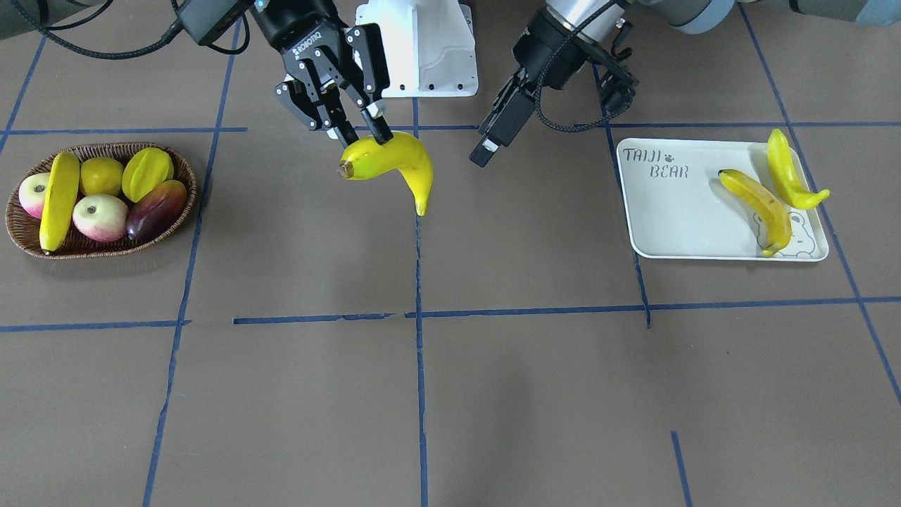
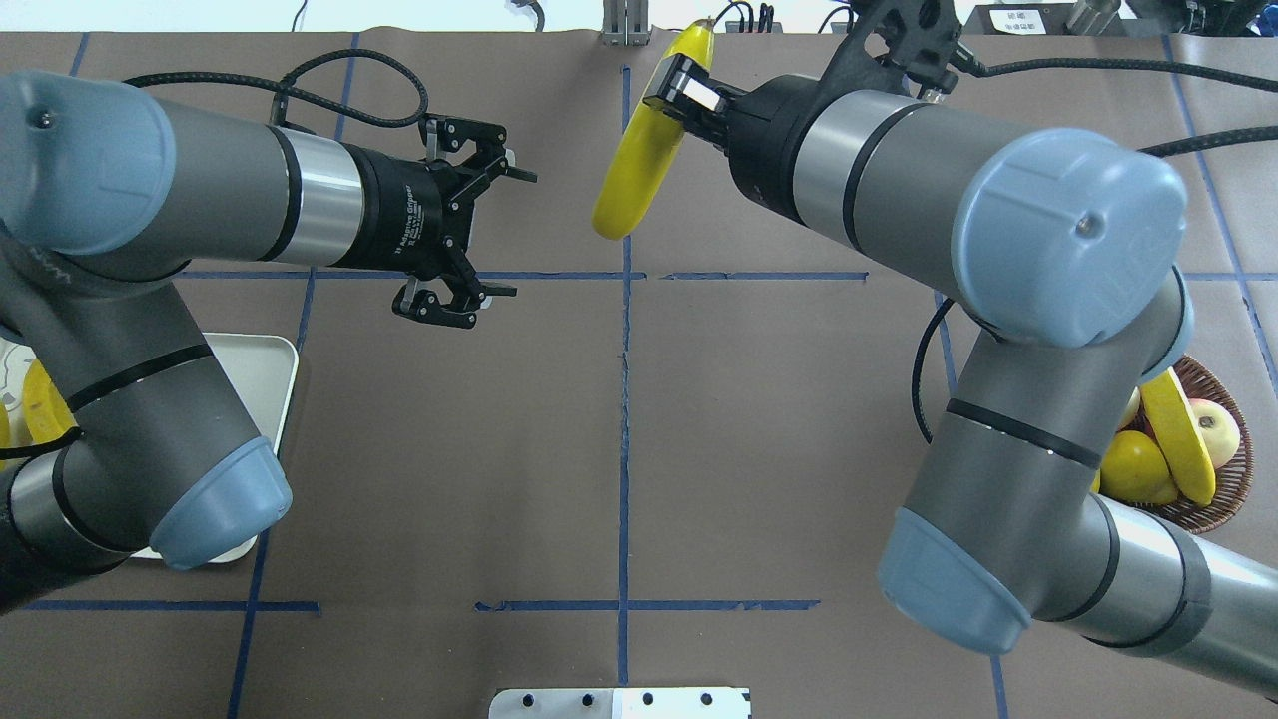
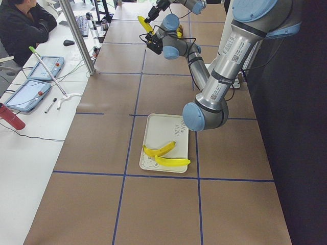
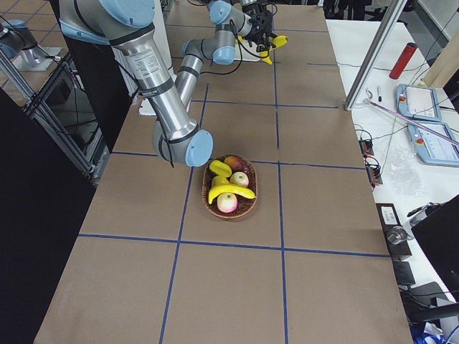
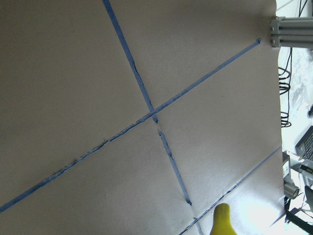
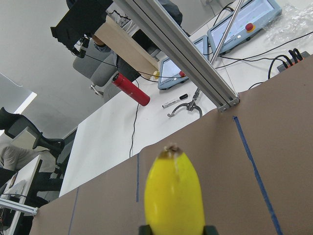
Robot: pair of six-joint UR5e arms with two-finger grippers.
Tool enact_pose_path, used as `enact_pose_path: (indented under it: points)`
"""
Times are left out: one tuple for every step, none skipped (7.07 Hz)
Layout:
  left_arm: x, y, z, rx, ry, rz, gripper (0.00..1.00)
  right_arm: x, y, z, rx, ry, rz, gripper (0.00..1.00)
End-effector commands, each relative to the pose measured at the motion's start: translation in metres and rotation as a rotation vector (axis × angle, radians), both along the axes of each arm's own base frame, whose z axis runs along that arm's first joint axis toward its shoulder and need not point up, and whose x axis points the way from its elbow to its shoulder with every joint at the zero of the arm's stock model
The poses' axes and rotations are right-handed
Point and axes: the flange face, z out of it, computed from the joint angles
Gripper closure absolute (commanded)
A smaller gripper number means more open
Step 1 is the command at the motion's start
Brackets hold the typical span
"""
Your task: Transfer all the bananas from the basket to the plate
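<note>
Closest to the right wrist camera, the held banana (image 6: 173, 196) is seen filling the lower frame, its brown-tipped end pointing away. It is pinched between the fingers of the right gripper (image 1: 364, 135), which are closed on its upper curve. The fruit is carried clear of the table (image 1: 493, 394), over the centre tape line (image 1: 420, 267), between basket and plate. The left gripper (image 2: 514, 235) is noted with jaws spread wide and nothing between them, raised above the table near the held banana, on its plate side.

The basket (image 1: 91, 251) is set at the robot's right end of the table. The basket banana (image 1: 60, 201) is laid across one side of it, beside a lemon (image 1: 101, 176), a starfruit (image 1: 148, 172), two apples (image 1: 100, 217) and a dark red mango (image 1: 156, 210).

The plate (image 1: 669, 218) is set at the robot's left end. Two bananas are recorded there: the spotted banana (image 1: 757, 204), duller, lies inside, and the rim banana (image 1: 787, 172) lies along the far edge, its ends reaching past the rim.
</note>
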Motion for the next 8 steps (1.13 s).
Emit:
enact_pose_path:
  points:
    - [0.003,-0.011,-0.006,-0.142,0.077,-0.081,0.00,-0.009,0.010,-0.004,0.007,-0.007,0.036,1.00]
    - [0.003,-0.011,-0.007,-0.143,0.079,-0.080,0.00,-0.008,0.009,-0.009,0.012,-0.013,0.050,1.00]
    - [0.005,-0.011,-0.010,-0.161,0.092,-0.081,0.00,-0.010,0.010,-0.010,0.014,-0.011,0.057,1.00]
    - [0.007,-0.012,-0.010,-0.230,0.120,-0.091,0.00,-0.013,0.011,-0.009,0.014,-0.008,0.063,1.00]
    - [0.010,-0.015,-0.009,-0.322,0.155,-0.107,0.00,-0.015,0.012,-0.009,0.013,-0.009,0.065,1.00]
    - [0.011,-0.015,-0.010,-0.353,0.171,-0.111,0.00,-0.016,0.013,-0.009,0.013,-0.009,0.067,1.00]
    - [0.013,-0.012,-0.017,-0.369,0.189,-0.108,0.00,-0.017,0.014,-0.012,0.015,-0.012,0.067,1.00]
    - [0.014,-0.011,-0.022,-0.373,0.199,-0.105,0.00,-0.021,0.018,-0.016,0.019,-0.012,0.076,1.00]
